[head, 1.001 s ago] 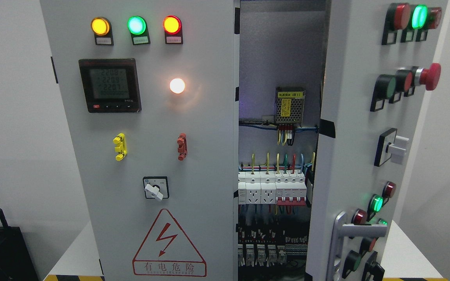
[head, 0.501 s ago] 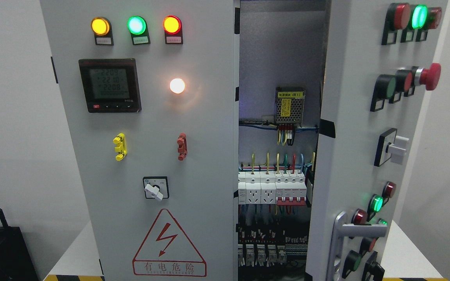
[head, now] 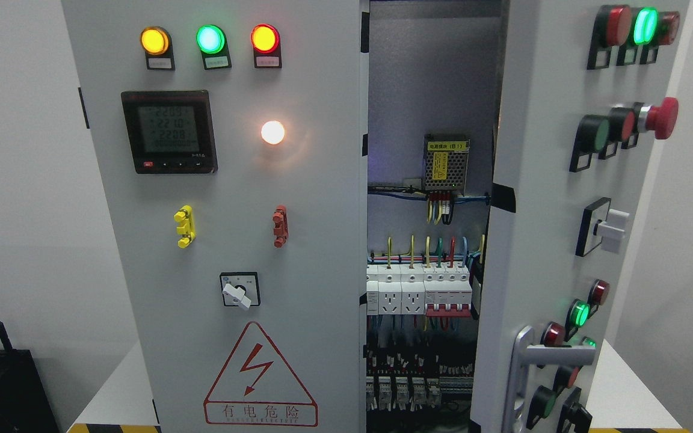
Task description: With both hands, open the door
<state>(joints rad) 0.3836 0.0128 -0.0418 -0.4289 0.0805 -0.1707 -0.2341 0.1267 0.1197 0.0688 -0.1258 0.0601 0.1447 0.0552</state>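
Observation:
A grey electrical cabinet fills the head view. Its right door [head: 551,228] stands swung partly open toward me, edge-on, with a silver handle [head: 527,373] near its lower edge and several buttons and lamps on its face. The left door [head: 226,240] is shut flat and carries a digital meter [head: 169,131], four lit lamps, a rotary switch [head: 239,291] and a red warning triangle [head: 260,376]. Between the doors the open gap shows the inside: a power supply [head: 446,162], coloured wires and a row of breakers [head: 418,291]. Neither of my hands shows.
The cabinet stands on a white table [head: 112,391] with yellow-black tape on its front edge. A dark box [head: 3,385] sits at the lower left. A red mushroom stop button [head: 662,117] sticks out from the right door. White walls lie on both sides.
Only the digits on the meter have changed. The doors have not moved.

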